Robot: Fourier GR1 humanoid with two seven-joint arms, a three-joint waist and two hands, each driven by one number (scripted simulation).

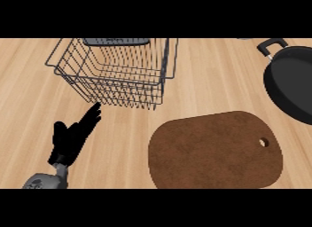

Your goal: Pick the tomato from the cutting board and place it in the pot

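Resting beside the cutting board, the left hand is keeping its fingers straight, holding nothing. No tomato is showing on the board; the pot is lying beyond it.

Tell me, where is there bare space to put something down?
The dark brown wooden cutting board lies bare. Open light wood counter stretches left of the dark wire basket, and another strip runs between the basket and the black round pot. It is tighter at lower left, where the left black robot hand nearly reaches the basket.
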